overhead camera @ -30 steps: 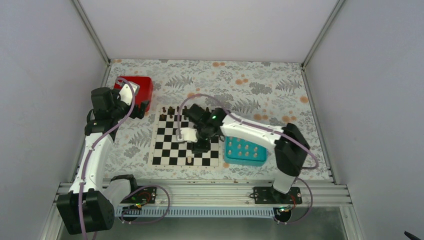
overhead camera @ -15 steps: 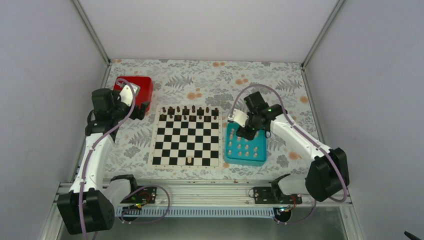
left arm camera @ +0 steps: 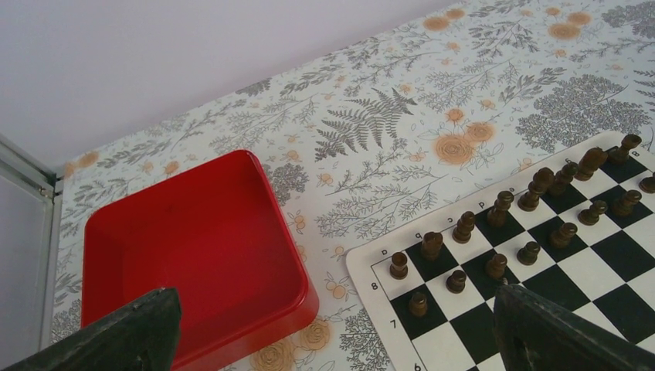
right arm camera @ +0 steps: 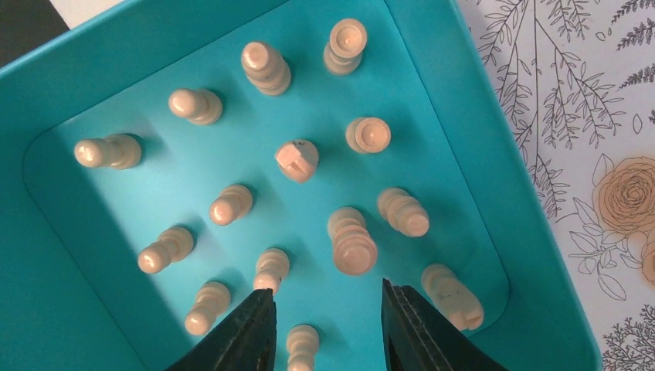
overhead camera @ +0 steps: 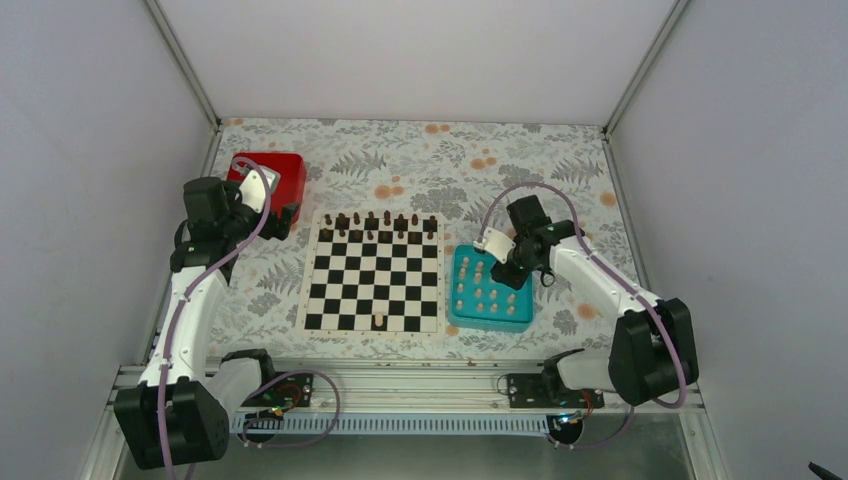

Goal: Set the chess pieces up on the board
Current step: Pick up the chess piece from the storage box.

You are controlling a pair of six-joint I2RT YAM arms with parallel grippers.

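Change: right gripper (overhead camera: pixel 500 274) has left the chessboard (overhead camera: pixel 372 285) and now hangs over the teal tray (overhead camera: pixel 490 318), just beside the board's right edge.
Top view, board: dark pieces (overhead camera: pixel 378 226) fill the two far rows; one light piece (overhead camera: pixel 379 320) stands on the near row.
Top view, left gripper (overhead camera: pixel 283 218): beside the red tray (overhead camera: pixel 285 172), near the table's (overhead camera: pixel 420 160) far-left corner.
Left wrist view, fingers: spread wide, grasping nothing, above the red tray and the board's far-left corner.
Right wrist view, fingers: parted, released, above the light pieces (right arm camera: pixel 297 160) standing in the teal tray.

Left arm (overhead camera: pixel 188 310) and right arm (overhead camera: pixel 600 280) — white shells, black joints, lilac cable (overhead camera: pixel 540 185) looped along each, right gripper (right arm camera: pixel 326 292) fingers (right arm camera: pixel 243 340) black.
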